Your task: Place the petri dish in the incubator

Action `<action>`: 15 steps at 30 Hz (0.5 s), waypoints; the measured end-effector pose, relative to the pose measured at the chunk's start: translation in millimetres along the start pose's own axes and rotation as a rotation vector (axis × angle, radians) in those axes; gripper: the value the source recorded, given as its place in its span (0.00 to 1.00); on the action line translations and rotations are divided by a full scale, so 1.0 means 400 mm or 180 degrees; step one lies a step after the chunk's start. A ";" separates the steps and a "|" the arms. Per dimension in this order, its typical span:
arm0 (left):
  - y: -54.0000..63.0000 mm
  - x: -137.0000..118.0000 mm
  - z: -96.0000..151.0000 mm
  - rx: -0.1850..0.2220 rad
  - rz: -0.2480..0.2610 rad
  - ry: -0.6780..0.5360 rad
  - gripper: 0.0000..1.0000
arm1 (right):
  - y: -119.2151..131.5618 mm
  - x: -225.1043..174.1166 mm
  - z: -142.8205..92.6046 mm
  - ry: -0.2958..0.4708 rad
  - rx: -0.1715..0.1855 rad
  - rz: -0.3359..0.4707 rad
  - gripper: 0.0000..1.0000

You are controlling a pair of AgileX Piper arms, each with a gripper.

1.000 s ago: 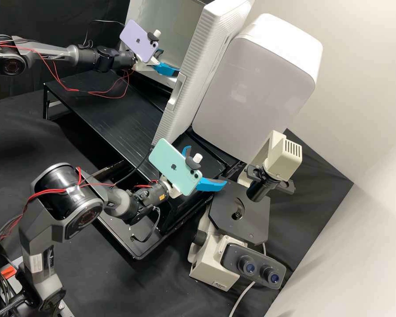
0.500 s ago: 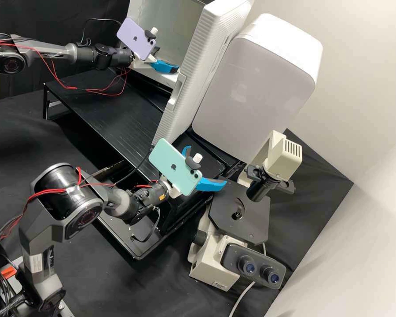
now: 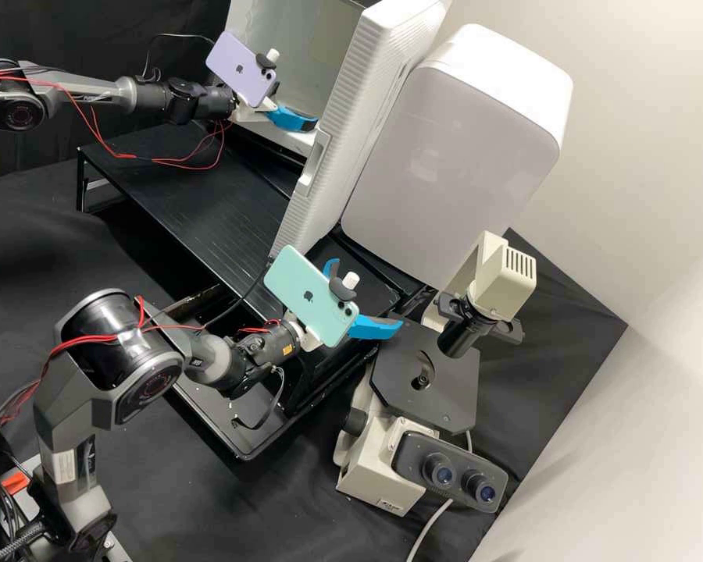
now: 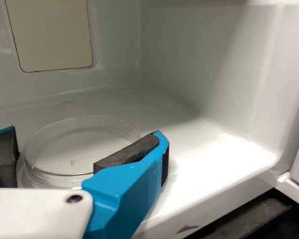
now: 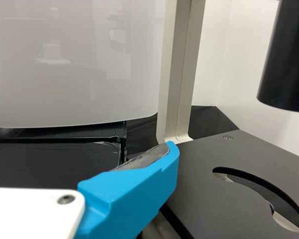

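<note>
Now | left gripper (image 4: 82,149) clasps petri dish (image 4: 65,149), lower left of left wrist view, on incubator (image 4: 214,99) floor, likely for release | right gripper (image 3: 363,293) spread, empty, parked clear mid-frame

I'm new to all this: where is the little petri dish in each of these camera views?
High view: hidden behind the left gripper, at the incubator's opening, upper middle.
Left wrist view: the dish is inside the incubator's white chamber, between that gripper's blue fingers.
Right wrist view: not in it.
Shared landmark: the white incubator; the right wrist view has its outside wall.
</note>
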 end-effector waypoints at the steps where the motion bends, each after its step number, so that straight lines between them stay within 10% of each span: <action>1: -0.001 0.000 0.000 0.0001 -0.0004 0.0001 1.00 | 0.000 0.000 0.000 0.0000 0.0000 0.0000 1.00; 15: 0.005 -0.012 0.000 0.0002 -0.0018 -0.0003 1.00 | 0.000 0.000 0.000 0.0000 0.0000 0.0000 1.00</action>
